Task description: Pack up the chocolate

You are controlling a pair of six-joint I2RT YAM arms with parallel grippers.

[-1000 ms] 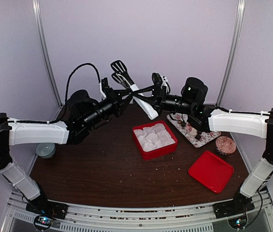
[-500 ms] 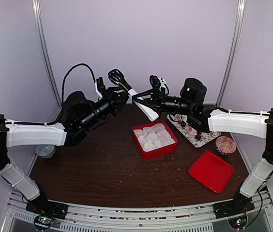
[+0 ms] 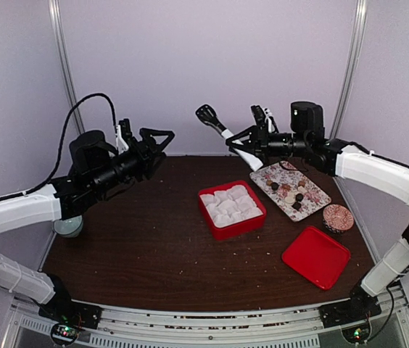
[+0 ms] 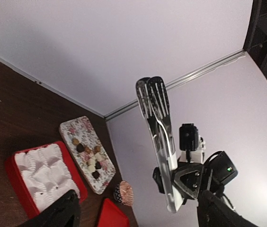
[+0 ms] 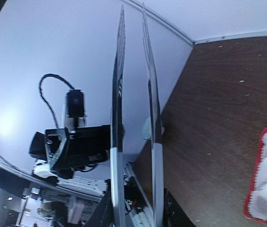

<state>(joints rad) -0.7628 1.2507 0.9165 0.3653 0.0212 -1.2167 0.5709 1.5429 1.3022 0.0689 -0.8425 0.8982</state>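
Note:
The chocolate [image 3: 292, 194] lies as several small dark and tan lumps on a floral tray [image 3: 313, 190] at the back right, and shows again as chocolate [image 4: 90, 159] in the left wrist view. My right gripper [image 3: 254, 139] is raised above the tray's far end and is shut on a pair of tongs [image 3: 221, 132], whose black tips point up and left. In the right wrist view the two arms of the tongs [image 5: 117, 118] run up between the right gripper [image 5: 136, 210] fingers. My left gripper [image 3: 159, 148] hangs open and empty over the table's back left.
A red box [image 3: 257, 217] lined with white paper cups stands mid-table, with its red lid [image 3: 315, 256] at the front right. A round pinkish patterned bowl [image 3: 337, 217] sits beside the tray. A small grey bowl [image 3: 68, 226] rests under the left arm.
The left gripper has opened, let go of the tongs and drawn back to the left. The right arm has carried the tongs to the right, uncovering the floral tray.

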